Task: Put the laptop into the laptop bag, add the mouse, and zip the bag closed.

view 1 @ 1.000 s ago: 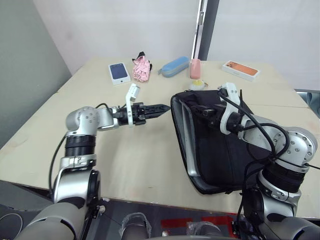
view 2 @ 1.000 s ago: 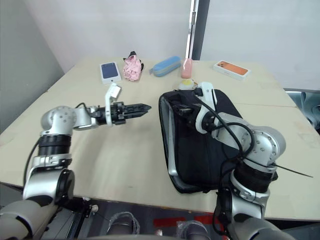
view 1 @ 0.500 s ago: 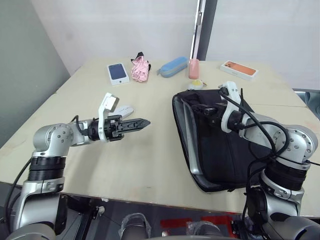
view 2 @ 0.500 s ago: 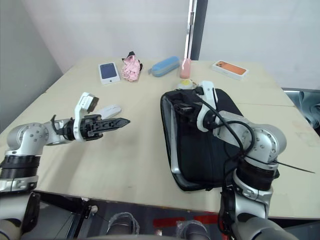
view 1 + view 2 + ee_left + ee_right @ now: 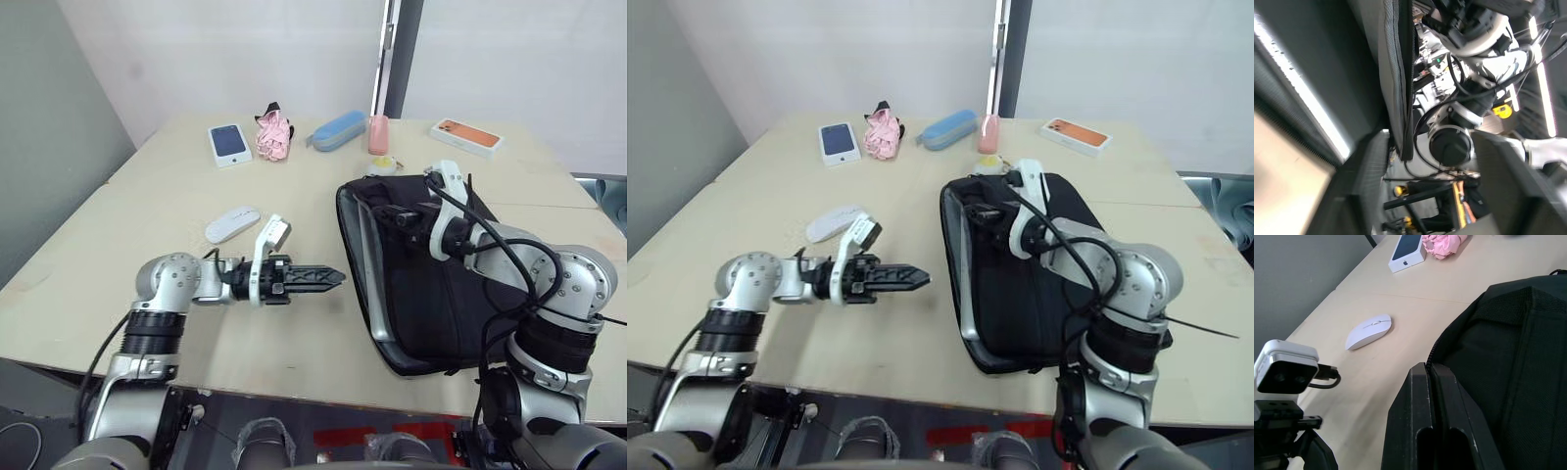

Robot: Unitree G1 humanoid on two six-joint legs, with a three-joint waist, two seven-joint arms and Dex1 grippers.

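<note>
The black laptop bag [image 5: 441, 294] lies flat on the table's right half, its long left edge gaping. The silver laptop [image 5: 369, 284] sits inside, one rim showing along that opening. My right gripper [image 5: 394, 213] is shut at the bag's far corner, by the zip [image 5: 1436, 345]. My left gripper [image 5: 333, 277] hovers low over the table just left of the opening, pointing at it. Its fingers [image 5: 1359, 196] stand apart with nothing between them. The white mouse [image 5: 232, 223] lies on the table behind the left arm, also seen from the right wrist [image 5: 1368, 331].
Along the far edge lie a white phone box [image 5: 232, 142], a pink cloth [image 5: 276, 134], a blue pouch [image 5: 340, 129], a pink case [image 5: 381, 134] and an orange phone box [image 5: 470, 137]. A white-and-yellow blob [image 5: 387, 164] sits just behind the bag.
My left gripper has swung back from beside the bag's far corner, then come nearer and lower to the bag's open edge. The mouse is now uncovered. Right arm and bag stay put.
</note>
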